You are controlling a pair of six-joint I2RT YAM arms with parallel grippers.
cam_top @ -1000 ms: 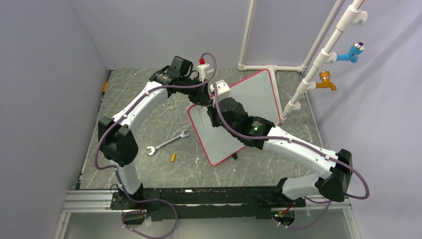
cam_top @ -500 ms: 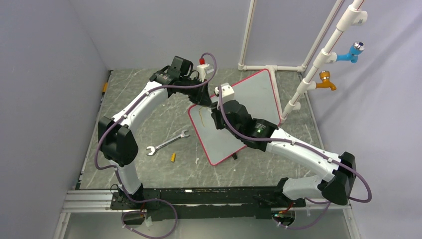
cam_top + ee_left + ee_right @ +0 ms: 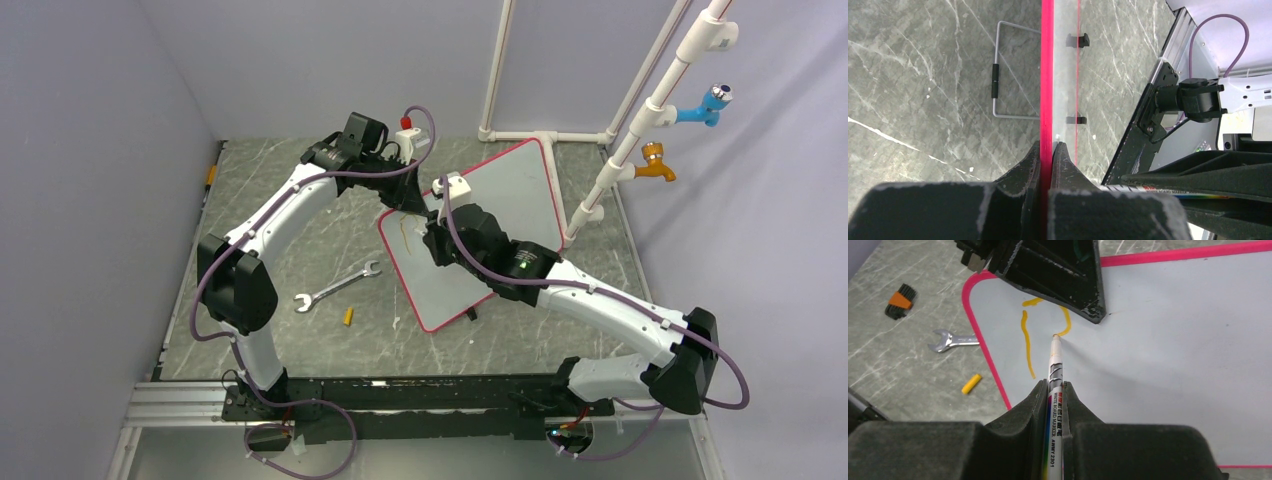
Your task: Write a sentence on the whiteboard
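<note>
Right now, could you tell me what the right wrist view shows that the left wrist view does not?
Only the right wrist view shows the orange strokes of the sentence, with the marker tip at them, plus a wrench and a small yellow piece on the table. Only the left wrist view shows the board edge-on, its two black clip feet and a wire frame. Both show the whiteboard with its pink rim, the left gripper shut on it, and the marker in the right gripper.

Bright, even, diffuse light, faint soft shadow on the whiteboard [image 3: 1173, 315], nearest wrist-view foregrounds slightly blurred.
</note>
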